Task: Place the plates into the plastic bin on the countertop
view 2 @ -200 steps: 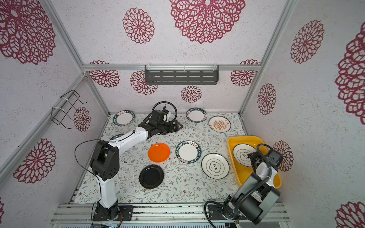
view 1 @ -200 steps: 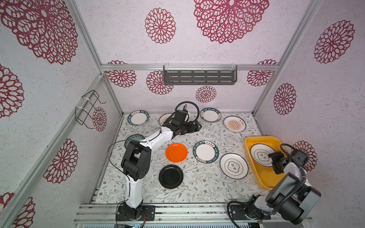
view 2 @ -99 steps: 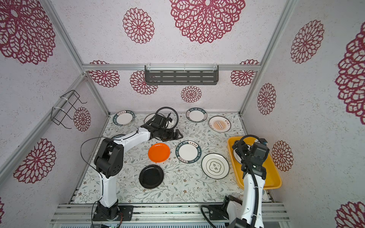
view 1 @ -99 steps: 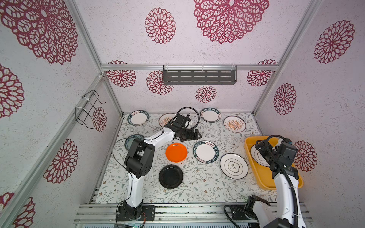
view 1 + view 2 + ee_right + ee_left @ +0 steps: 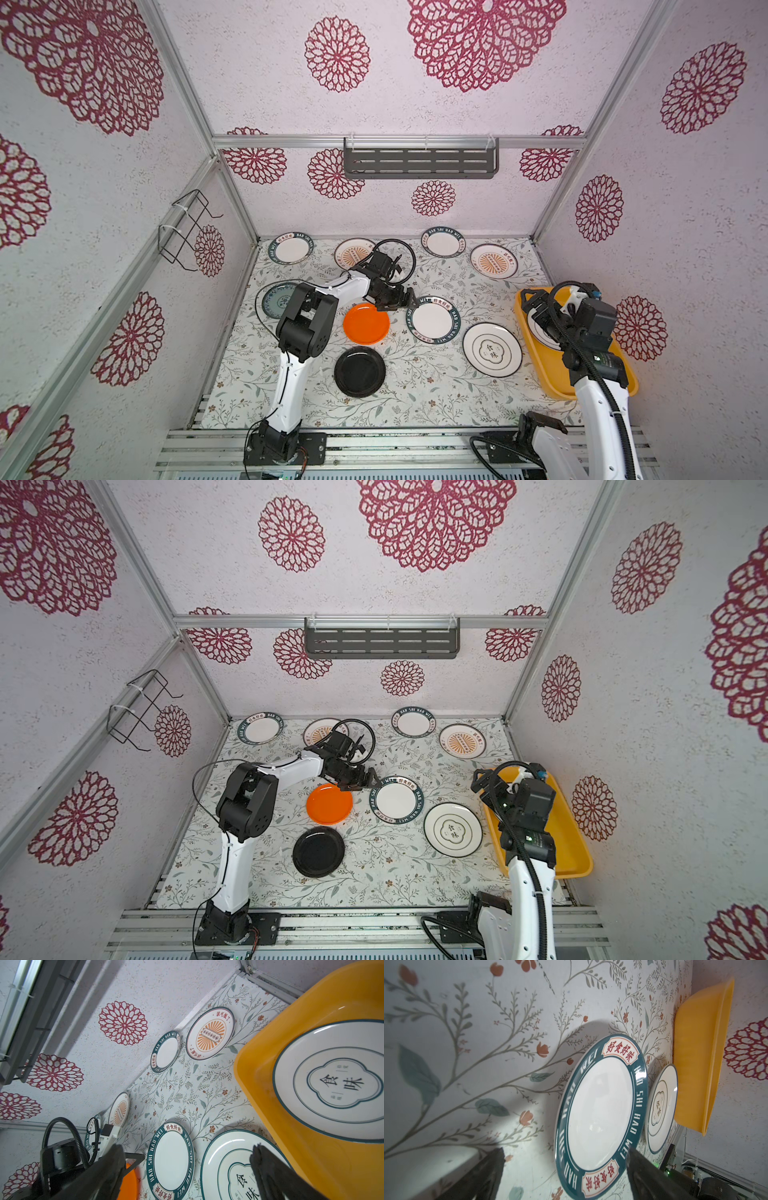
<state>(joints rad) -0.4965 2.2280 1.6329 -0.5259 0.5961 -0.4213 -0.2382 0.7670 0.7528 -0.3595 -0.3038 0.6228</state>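
Yellow plastic bin; round plates

Left arm is folded hard at the elbow. The upper link stands up off its base and the white forearm stretches toward the far middle, with the wrist dipping down and to the right. Left gripper sits low with its jaws spread wide and nothing between them. Both black fingers show in the wrist view. Right arm stands pretty much upright on the right side, wrist tipped forward. Right gripper is also gaping, nothing in it.
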